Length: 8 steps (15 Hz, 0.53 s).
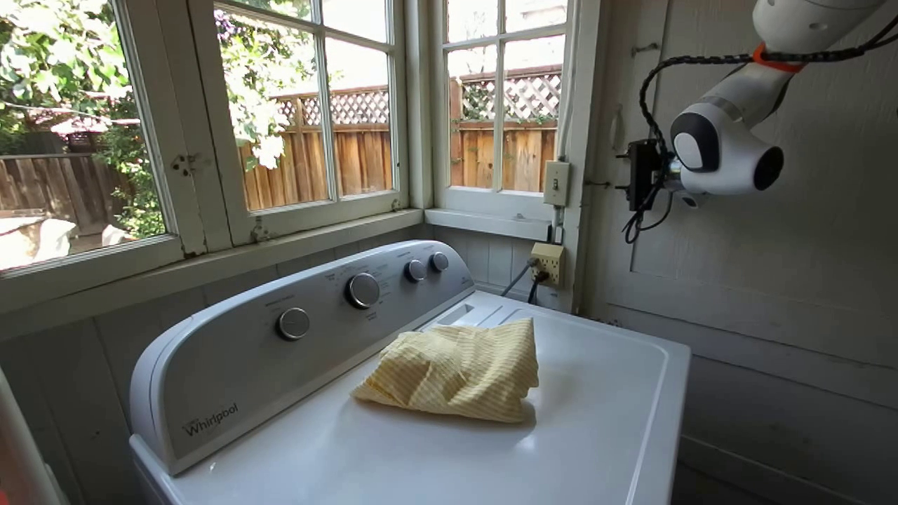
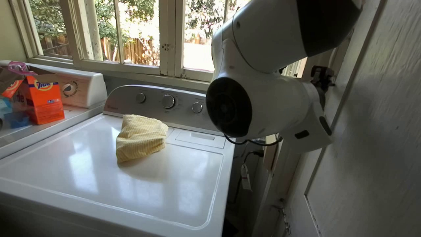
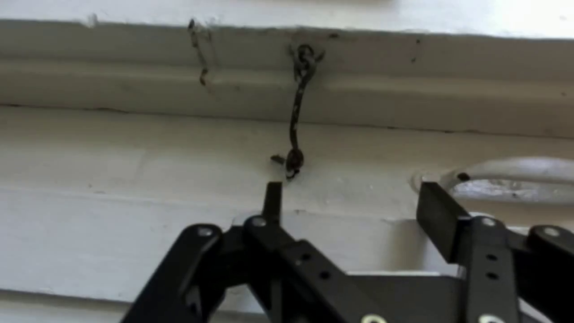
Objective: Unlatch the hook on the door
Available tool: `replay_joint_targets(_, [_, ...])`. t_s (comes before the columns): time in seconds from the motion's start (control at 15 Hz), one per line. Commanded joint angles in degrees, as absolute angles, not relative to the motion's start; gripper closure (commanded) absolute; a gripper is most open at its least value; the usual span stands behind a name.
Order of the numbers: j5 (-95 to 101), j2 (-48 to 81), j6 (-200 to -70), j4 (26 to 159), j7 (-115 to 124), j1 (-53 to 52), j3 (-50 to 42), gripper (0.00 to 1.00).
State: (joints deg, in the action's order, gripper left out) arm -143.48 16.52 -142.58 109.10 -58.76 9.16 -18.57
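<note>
The hook (image 3: 296,107) is a thin dark rod in the wrist view. It runs from an eye on the frame, across the gap, to a dark eye (image 3: 294,160) on the pale door (image 3: 134,233). Its lower end appears to sit in that eye. My gripper (image 3: 350,184) is open and empty. Its left fingertip is just below the eye in the picture; the distance in depth cannot be told. In an exterior view the gripper (image 1: 621,172) faces the hook (image 1: 598,184) beside the door (image 1: 807,294). In an exterior view the arm hides the hook, with the gripper (image 2: 330,80) by the door (image 2: 378,148).
A white door handle (image 3: 511,177) is beyond the right fingertip. A light switch (image 1: 556,184) and outlet box (image 1: 551,263) are on the frame and wall. A washer (image 1: 596,421) with a yellow cloth (image 1: 456,368) stands below. Another latch (image 2: 285,217) is lower on the door side.
</note>
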Motion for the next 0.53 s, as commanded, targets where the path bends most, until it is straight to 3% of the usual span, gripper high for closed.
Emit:
replay_joint_targets(0.0, [-145.43, 18.31, -142.06, 107.93, -61.14, 9.34, -18.24, 0.4])
replay_joint_targets(0.07, [-143.84, 18.01, -142.17, 108.35, -60.44, 9.43, -18.14, 0.39])
replay_joint_targets(0.13, [-144.01, 17.93, -142.6, 109.23, -61.19, 8.99, -17.87, 0.32])
replay_joint_targets(0.33, [-143.77, 18.24, -142.38, 110.53, -61.86, 8.52, -17.34, 0.34])
replay_joint_targets(0.4, [-143.3, 18.26, -142.34, 110.86, -61.42, 8.42, -17.1, 0.29])
replay_joint_targets(0.47, [-143.35, 18.39, -142.07, 110.94, -61.24, 8.35, -16.94, 0.31])
